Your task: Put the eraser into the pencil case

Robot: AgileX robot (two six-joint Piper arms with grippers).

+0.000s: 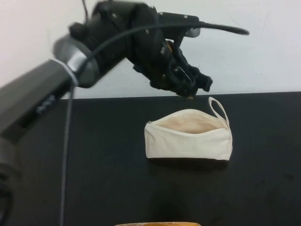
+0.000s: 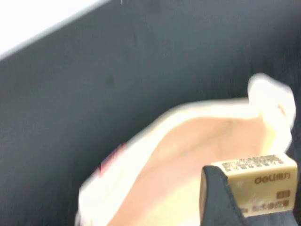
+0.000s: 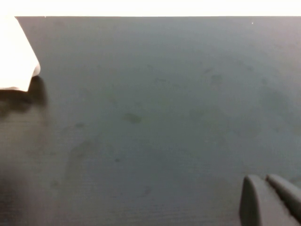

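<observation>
The pencil case stands upright on the black table, its zip run open so the pale lining shows, the little loop strap standing up at one end. The left gripper hangs in the air just above and behind the case's open mouth, toward the strap end, and it has the eraser pinched between its jaws; in the left wrist view the yellow-tan block with its dark print sits right at the fingertips, with the beige inside of the case directly beyond it. From the raised camera only a speck of the eraser peeks out under the dark fingers. The right gripper is away from all this, low over bare table with just a corner of the case at the edge of its view, its two fingers lying close together with nothing between them. To my eye the carry is nearly done and the drop is what is left. The opening is a wide gape rather than a narrow slit, so I would bring the eraser down over the middle of the mouth, away from the strap, and low enough that it cannot bounce off the fabric lip. The cloth is soft and will give if nudged, so the fingers should not push the near edge flat and close the gap. Only then let the jaws part, and lift straight up so nothing drags the case.
</observation>
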